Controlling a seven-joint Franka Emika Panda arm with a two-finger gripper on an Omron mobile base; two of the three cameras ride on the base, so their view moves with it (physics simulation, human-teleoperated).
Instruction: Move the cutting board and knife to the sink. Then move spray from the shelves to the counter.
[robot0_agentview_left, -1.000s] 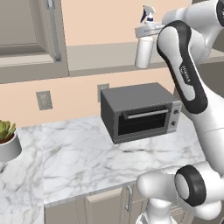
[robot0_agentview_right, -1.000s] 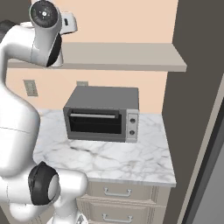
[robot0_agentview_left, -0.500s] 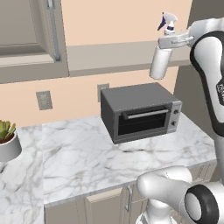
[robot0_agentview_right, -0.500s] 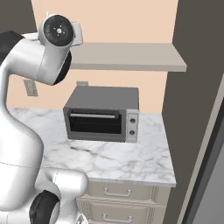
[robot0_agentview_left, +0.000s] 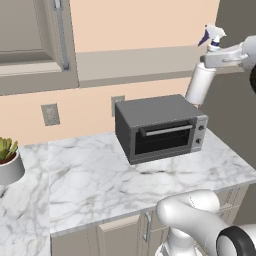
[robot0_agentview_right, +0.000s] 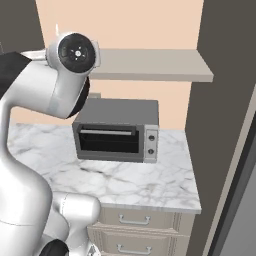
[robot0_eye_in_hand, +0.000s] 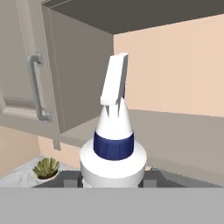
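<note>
Marble tabletop (robot0_agentview_left: 100, 185) lies nearest, white with grey veins, running over beige panelled cabinet fronts (robot0_agentview_right: 145, 222) with slim drawer handles. On it, toward the back wall, stands a grey toaster oven (robot0_agentview_left: 159, 127) with a dark glass door, a bar handle and two knobs on its right side. Far along the tabletop to the left sits a small potted succulent (robot0_agentview_left: 8, 159) in a pale pot, well apart from the oven. Higher than the oven, the end effector (robot0_agentview_left: 212, 58) holds the spray (robot0_agentview_left: 201, 82) clamped around its neck just under the nozzle; the bottle hangs in the air, slightly tilted, with its white body in front of the oven and clear of the oven top. From the hand view the spray (robot0_eye_in_hand: 113, 148) fills the middle, its blue collar and white trigger head pointing up and away. Behind the bottle, the long grey shelves (robot0_agentview_left: 135, 65) run along the peach wall at about the bottle's height, reaching to a dark tall panel on the right (robot0_agentview_right: 225, 100). To the left of the shelf hangs a grey upper cabinet (robot0_agentview_left: 35, 45) with a vertical handle, and below it an outlet plate (robot0_agentview_left: 50, 114) sits on the wall.
</note>
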